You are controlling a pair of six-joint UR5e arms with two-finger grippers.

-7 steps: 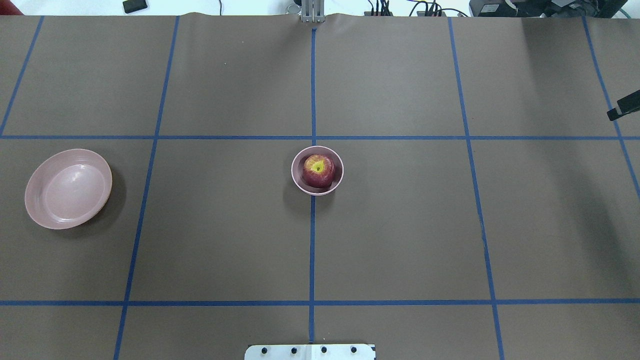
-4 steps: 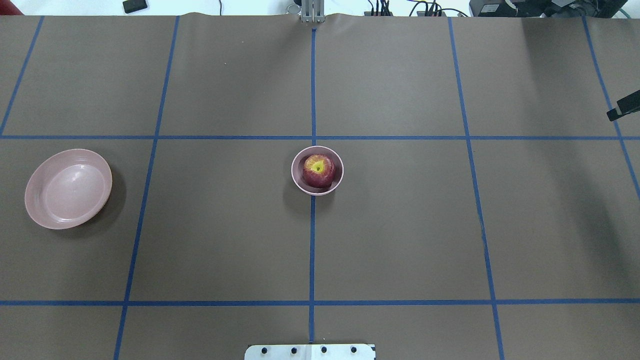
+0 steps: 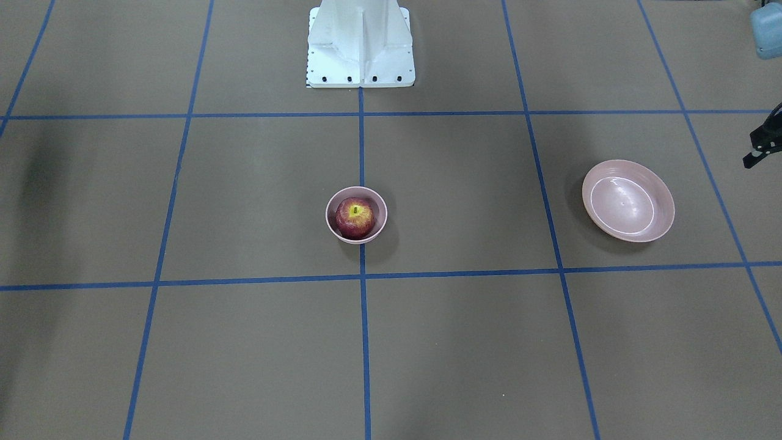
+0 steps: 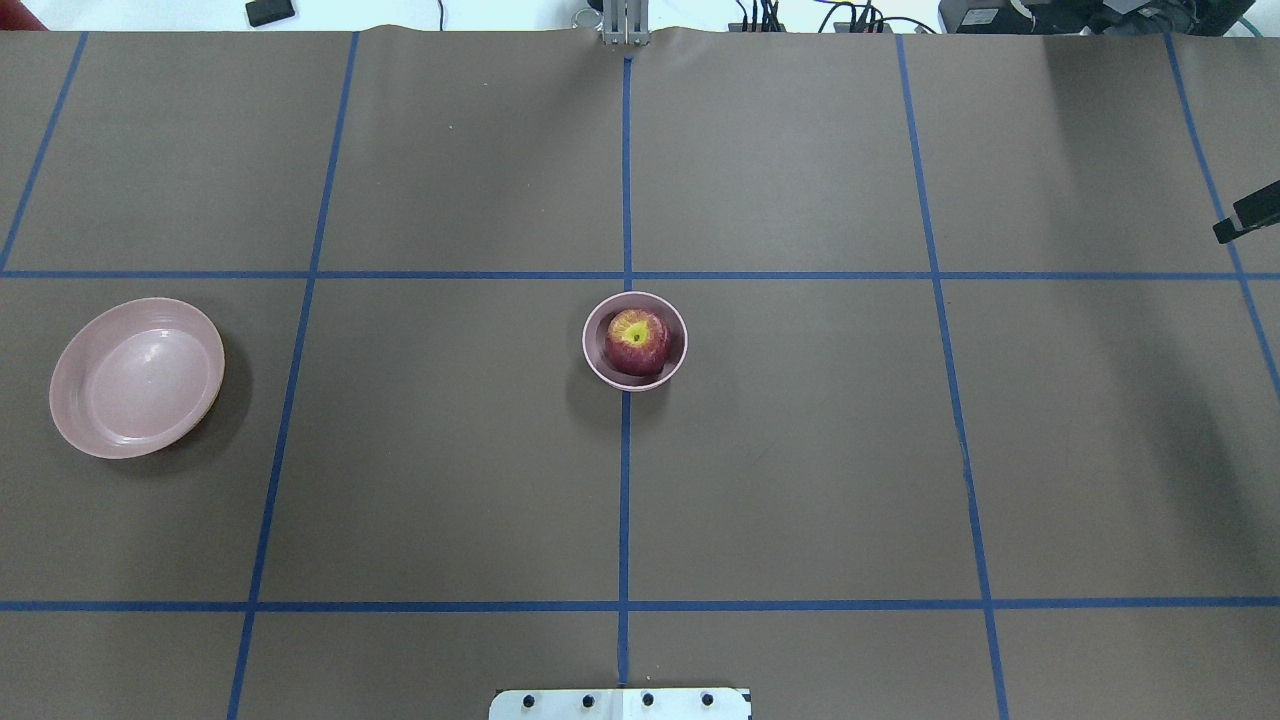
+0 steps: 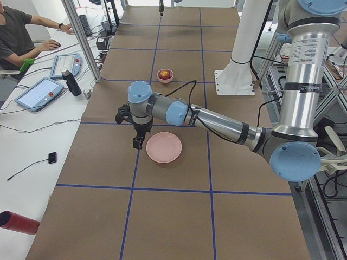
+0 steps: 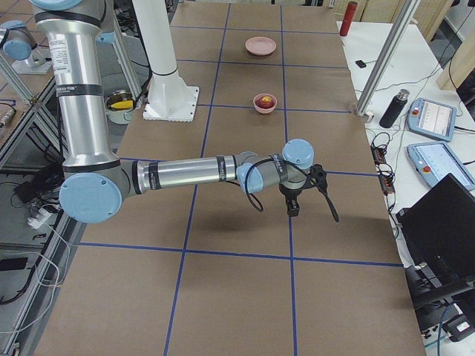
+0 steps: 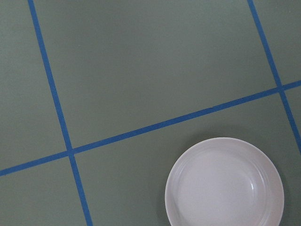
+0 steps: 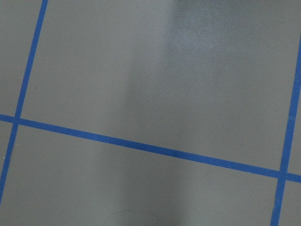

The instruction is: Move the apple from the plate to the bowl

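Observation:
The dark red apple (image 4: 637, 341) with a yellow stem patch sits inside the small deep pink bowl (image 4: 598, 362) at the table's centre; it also shows in the front-facing view (image 3: 355, 217). The wide pink plate (image 4: 90, 425) lies empty at the far left and shows in the left wrist view (image 7: 225, 183). My left gripper (image 5: 138, 142) hangs above the table beside the plate, apart from it. My right gripper (image 6: 292, 208) hovers over bare table far to the right. Only a black sliver of it (image 4: 1247, 214) reaches the overhead view. I cannot tell whether either gripper is open.
Blue tape lines divide the brown table (image 4: 800, 450) into squares. The white robot base (image 3: 360, 43) stands at the near edge's middle. Tablets, a bottle (image 6: 391, 109) and an operator (image 5: 16, 35) are along the far side.

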